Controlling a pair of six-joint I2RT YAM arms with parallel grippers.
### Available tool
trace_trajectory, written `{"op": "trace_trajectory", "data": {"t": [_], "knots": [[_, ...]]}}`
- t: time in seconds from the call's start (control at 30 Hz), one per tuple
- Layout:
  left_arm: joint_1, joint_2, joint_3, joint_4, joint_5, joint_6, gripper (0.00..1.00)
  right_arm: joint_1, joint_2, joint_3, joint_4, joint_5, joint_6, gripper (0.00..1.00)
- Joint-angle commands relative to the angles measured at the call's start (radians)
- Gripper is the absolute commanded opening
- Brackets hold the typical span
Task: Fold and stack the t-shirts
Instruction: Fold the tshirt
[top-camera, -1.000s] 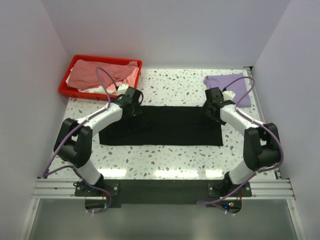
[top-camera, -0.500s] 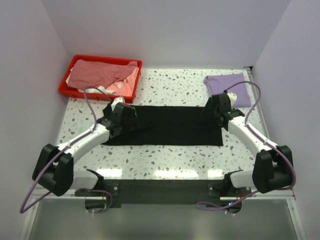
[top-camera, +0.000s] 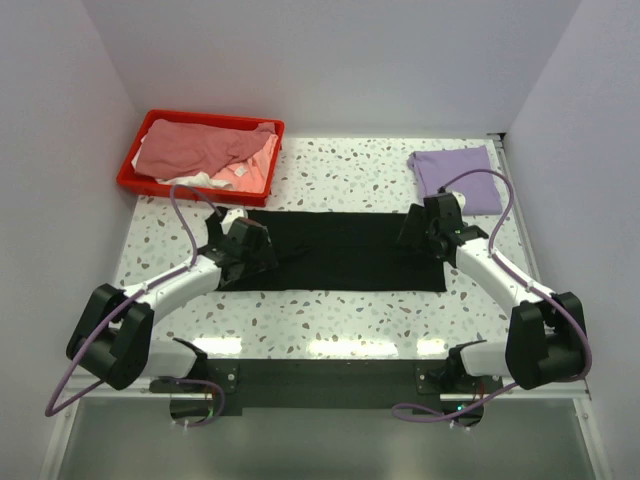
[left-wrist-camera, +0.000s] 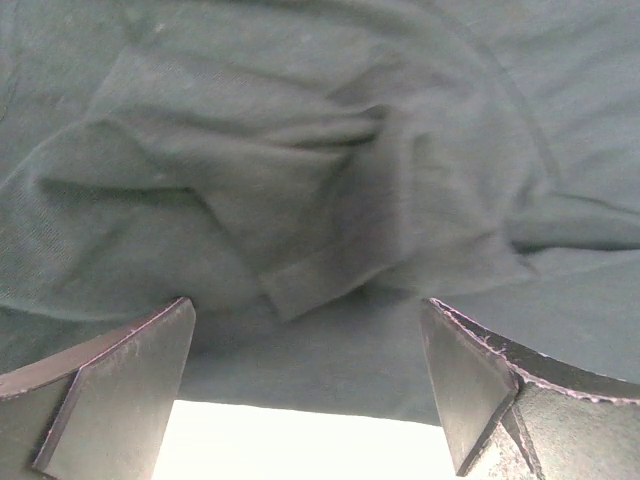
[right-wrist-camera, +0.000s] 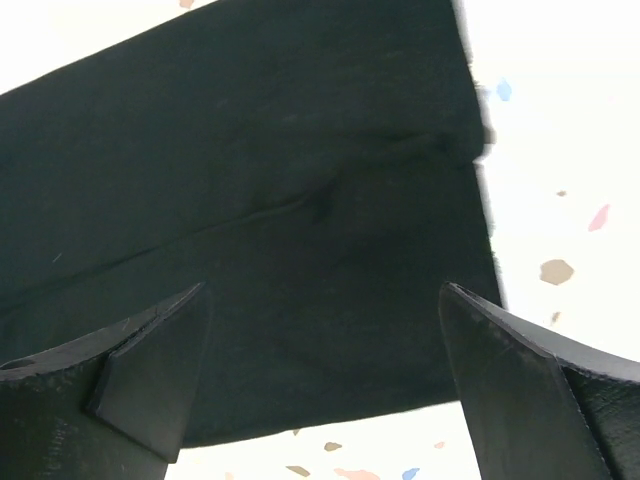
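Speckled tabletop (top-camera: 340, 175), white walls on three sides. Black t-shirt (top-camera: 340, 250) lies across the middle of the tabletop, folded into one long flat band running left to right. Left arm (top-camera: 175, 283) reaches in low to the band's left end; left jaws stand wide apart, holding nothing. Left wrist view: cloth there is rumpled, with a sleeve hem folded up between the two fingers (left-wrist-camera: 120, 380) and bright tabletop just below the shirt's near edge. Cannot tell if the fingertips touch the cloth. Right arm (top-camera: 495, 265) reaches to the band's right end; right jaws are also spread wide and grip nothing. Right wrist view: cloth here is smooth apart from one faint crease, and the shirt's end edge shows with bare tabletop beyond it. Light purple t-shirt (top-camera: 455, 170) is folded flat at the far right corner, apart from the black one. Red bin (top-camera: 128, 172) sits at the far left corner, just off the band's far left end. It holds a loosely heaped dusty pink t-shirt (top-camera: 195, 148), with white cloth (top-camera: 190, 180) showing under it at the near side.
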Motion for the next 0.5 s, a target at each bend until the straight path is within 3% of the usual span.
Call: {"op": "trace_trajectory", "data": {"t": [0.0,0.2,0.47], "knots": [[0.006,0.014,-0.026,0.072,-0.053,-0.012,1.00,0.004,-0.017,-0.039,0.109,-0.156,-0.061,0.99],[0.006,0.061,-0.054,0.127,-0.016,-0.038,1.00,0.010,0.097,-0.084,0.281,-0.296,-0.039,0.99],[0.006,-0.008,-0.130,0.028,-0.004,-0.093,1.00,0.022,0.195,-0.125,0.295,-0.316,-0.012,0.99]]}}
